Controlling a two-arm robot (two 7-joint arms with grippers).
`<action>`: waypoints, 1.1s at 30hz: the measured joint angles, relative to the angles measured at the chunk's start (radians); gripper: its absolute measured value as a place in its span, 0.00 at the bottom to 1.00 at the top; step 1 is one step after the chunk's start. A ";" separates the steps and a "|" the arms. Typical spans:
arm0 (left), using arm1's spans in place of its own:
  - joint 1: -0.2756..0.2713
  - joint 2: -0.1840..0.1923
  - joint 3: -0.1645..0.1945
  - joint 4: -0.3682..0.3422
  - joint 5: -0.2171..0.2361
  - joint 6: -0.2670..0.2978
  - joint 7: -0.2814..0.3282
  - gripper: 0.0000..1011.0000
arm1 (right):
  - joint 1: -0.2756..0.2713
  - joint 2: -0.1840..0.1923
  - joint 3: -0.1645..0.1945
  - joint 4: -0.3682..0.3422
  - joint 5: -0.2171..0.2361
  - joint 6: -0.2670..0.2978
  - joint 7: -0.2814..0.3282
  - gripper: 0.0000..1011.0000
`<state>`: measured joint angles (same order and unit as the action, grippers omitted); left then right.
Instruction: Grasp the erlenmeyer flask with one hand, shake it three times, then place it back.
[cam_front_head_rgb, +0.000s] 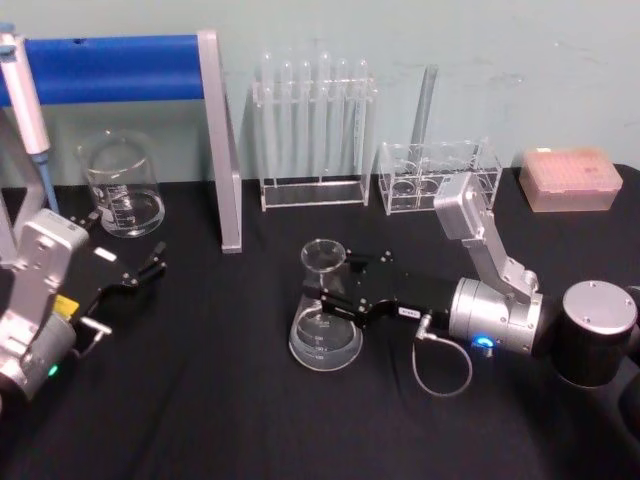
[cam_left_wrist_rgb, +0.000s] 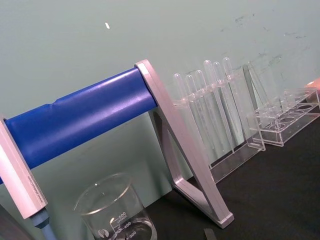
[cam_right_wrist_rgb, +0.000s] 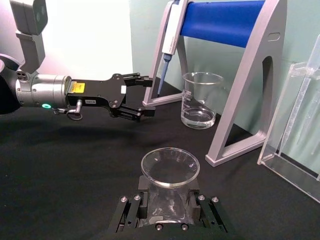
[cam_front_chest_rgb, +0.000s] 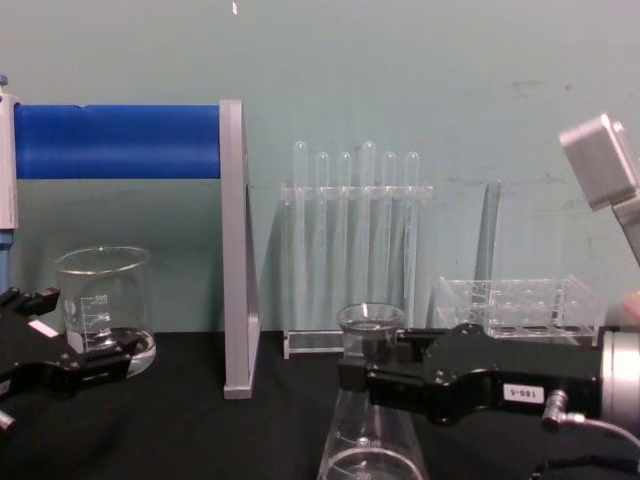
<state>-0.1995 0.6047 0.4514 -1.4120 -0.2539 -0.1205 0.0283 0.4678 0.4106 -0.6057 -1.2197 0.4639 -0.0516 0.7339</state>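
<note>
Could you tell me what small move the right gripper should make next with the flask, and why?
Probably open and let it go. The right gripper is closed around the neck of the flask, whose base seems to rest on the black table. The shaking is most likely done, so it can be released. The left gripper is parked near the beaker.

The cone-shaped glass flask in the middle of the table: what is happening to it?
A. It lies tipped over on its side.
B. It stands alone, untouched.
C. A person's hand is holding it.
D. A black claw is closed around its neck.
D: the right claw has its fingers on both sides of the erlenmeyer flask at the neck, with the flask upright on the black table.
</note>
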 joint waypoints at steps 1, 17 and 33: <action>0.000 0.000 0.000 0.000 0.000 0.000 0.000 0.99 | 0.000 0.000 0.000 0.001 0.000 0.001 0.000 0.44; 0.000 0.000 0.000 0.000 0.000 0.000 0.000 0.99 | 0.002 -0.001 0.000 0.004 0.002 0.012 -0.003 0.44; 0.000 0.000 0.000 0.000 0.000 0.000 0.000 0.99 | 0.002 0.000 0.000 0.003 0.002 0.012 -0.004 0.44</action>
<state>-0.1996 0.6047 0.4514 -1.4120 -0.2539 -0.1205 0.0283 0.4694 0.4104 -0.6057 -1.2167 0.4656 -0.0397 0.7295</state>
